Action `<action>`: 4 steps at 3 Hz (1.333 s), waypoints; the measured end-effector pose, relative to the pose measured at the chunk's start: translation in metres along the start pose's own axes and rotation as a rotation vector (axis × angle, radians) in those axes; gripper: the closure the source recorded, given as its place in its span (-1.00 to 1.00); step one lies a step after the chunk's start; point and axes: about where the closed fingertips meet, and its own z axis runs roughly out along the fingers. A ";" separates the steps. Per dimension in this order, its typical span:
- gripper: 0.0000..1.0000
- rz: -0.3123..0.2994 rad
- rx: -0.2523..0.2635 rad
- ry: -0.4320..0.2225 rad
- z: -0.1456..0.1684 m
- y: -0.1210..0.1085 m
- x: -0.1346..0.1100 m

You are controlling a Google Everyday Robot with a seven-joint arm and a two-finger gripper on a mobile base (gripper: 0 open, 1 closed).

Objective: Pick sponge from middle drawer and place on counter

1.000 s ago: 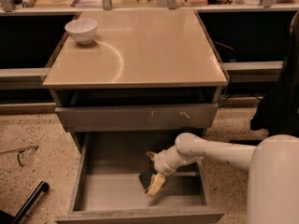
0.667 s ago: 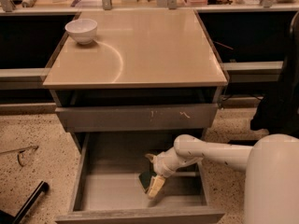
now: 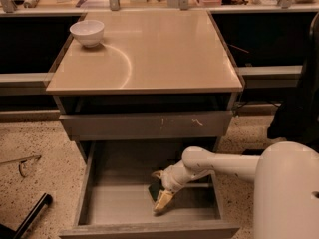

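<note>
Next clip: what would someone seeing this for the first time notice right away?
The white arm stands out first, reaching from the right down into the open middle drawer. Its gripper is low over the drawer floor, beside a small dark shape that is probably the sponge. Above, the glossy tan counter carries a white bowl at its far left corner in the camera view.

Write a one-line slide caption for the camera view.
Gripper inside the open middle drawer, close by the sponge; a white bowl sits on the counter above.
</note>
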 end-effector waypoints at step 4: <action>1.00 -0.056 0.166 -0.060 -0.099 0.034 -0.059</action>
